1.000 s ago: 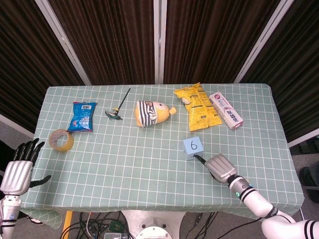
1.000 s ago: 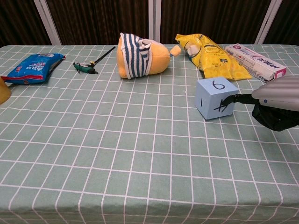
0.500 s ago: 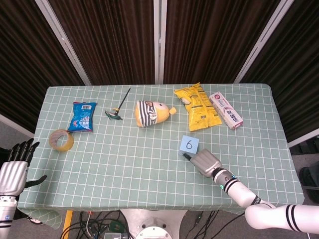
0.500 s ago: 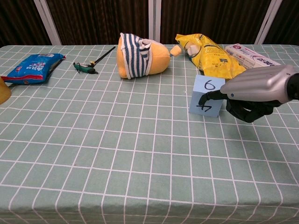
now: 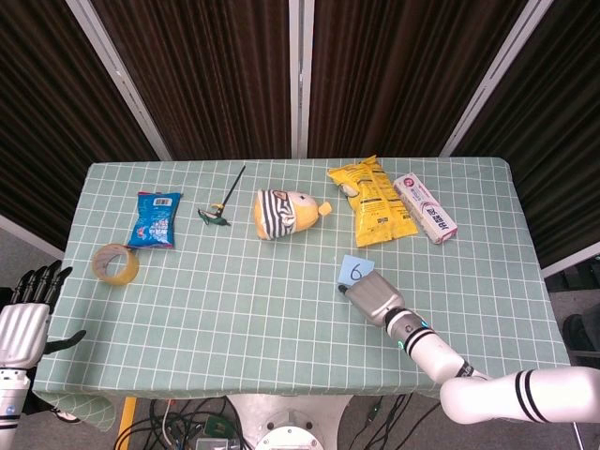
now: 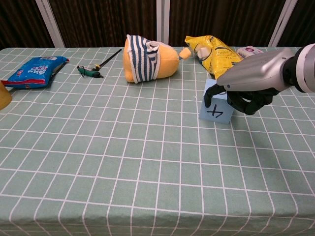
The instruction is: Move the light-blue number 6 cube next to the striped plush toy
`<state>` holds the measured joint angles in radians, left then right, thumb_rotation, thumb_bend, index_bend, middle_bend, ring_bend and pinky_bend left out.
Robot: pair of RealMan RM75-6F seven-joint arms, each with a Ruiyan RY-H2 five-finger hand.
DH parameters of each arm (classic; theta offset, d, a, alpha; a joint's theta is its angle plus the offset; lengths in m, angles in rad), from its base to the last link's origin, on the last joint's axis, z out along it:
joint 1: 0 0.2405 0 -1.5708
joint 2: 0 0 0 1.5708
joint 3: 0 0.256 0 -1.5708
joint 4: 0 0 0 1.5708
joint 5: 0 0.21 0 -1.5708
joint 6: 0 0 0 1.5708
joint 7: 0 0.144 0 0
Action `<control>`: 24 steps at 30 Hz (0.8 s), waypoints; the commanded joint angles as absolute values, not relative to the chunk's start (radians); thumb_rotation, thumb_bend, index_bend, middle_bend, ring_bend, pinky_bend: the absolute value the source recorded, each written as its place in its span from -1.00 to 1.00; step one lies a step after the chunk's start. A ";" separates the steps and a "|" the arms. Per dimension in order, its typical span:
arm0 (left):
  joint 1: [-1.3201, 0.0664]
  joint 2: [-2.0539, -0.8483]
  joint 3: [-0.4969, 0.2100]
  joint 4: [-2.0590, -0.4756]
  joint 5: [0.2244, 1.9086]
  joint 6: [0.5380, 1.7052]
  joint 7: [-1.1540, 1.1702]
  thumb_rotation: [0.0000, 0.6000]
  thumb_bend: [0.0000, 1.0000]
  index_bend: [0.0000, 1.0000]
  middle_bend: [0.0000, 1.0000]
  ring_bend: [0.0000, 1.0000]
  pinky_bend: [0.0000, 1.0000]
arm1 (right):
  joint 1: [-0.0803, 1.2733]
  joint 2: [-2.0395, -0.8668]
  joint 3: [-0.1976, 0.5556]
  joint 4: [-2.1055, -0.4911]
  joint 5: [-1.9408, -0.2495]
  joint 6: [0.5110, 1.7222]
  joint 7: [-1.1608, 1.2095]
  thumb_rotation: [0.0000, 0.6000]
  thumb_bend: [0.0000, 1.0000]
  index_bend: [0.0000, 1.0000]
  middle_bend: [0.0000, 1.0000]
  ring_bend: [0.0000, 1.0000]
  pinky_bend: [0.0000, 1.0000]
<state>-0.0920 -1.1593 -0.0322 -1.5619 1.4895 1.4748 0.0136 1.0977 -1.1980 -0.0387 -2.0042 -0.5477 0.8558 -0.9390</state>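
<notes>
- Dark brown curtains with pale vertical strips hang behind a table (image 5: 281, 309) covered in a green cloth with a white grid.
- The light-blue number 6 cube (image 5: 354, 271) (image 6: 215, 108) sits on the cloth right of centre, nearer the front edge than the back row of objects; the chest view shows a "4" on its front face.
- The right hand (image 5: 372, 298) (image 6: 251, 81) lies over and against the cube from the cube's right and near side. Its silver back faces up, dark fingers (image 6: 248, 102) curl down beside the cube's right face, and a dark fingertip sits at the cube's top left corner. Whether the hand actually grips the cube or only presses against it cannot be told.
- The striped plush toy (image 5: 283, 213) (image 6: 147, 64), yellow with a navy-and-white striped end, lies behind and to the left of the cube, well apart from it.
- The left hand (image 5: 26, 314) hangs off the table's front left corner, holding nothing, fingers pointing up and slightly apart.
- A yellow snack bag (image 5: 372, 202) (image 6: 220, 59) lies just behind the cube; a white-and-pink box (image 5: 425, 208) lies to its right.
- On the left part lie a blue packet (image 5: 156, 218) (image 6: 33, 71), a roll of tape (image 5: 115, 264), and a small green-handled tool (image 5: 218, 209) (image 6: 94, 68).
</notes>
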 commanded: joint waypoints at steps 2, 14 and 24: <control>-0.094 -1.160 -0.033 -1.562 1.490 1.473 0.015 1.00 -1.00 -0.86 -1.00 -1.00 -0.91 | 1.130 -1.197 -0.055 -2.001 -0.508 0.869 -0.951 1.00 1.00 -0.59 0.82 0.60 0.38; -0.095 -1.151 -0.036 -1.575 1.487 1.472 0.027 1.00 -1.00 -0.86 -1.00 -1.00 -0.91 | 1.221 -1.226 -0.056 -1.932 -0.414 0.851 -0.924 1.00 1.00 -0.59 0.82 0.60 0.38; -0.093 -1.144 -0.036 -1.577 1.479 1.468 0.029 1.00 -1.00 -0.86 -1.00 -1.00 -0.91 | 1.313 -1.261 -0.067 -1.869 -0.300 0.828 -0.933 1.00 1.00 -0.59 0.82 0.59 0.38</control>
<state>-0.0933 -1.1441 -0.0362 -1.5766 1.4796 1.4677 0.0289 1.2960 -1.2545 -0.0627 -1.8817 -0.3209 0.8356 -0.9280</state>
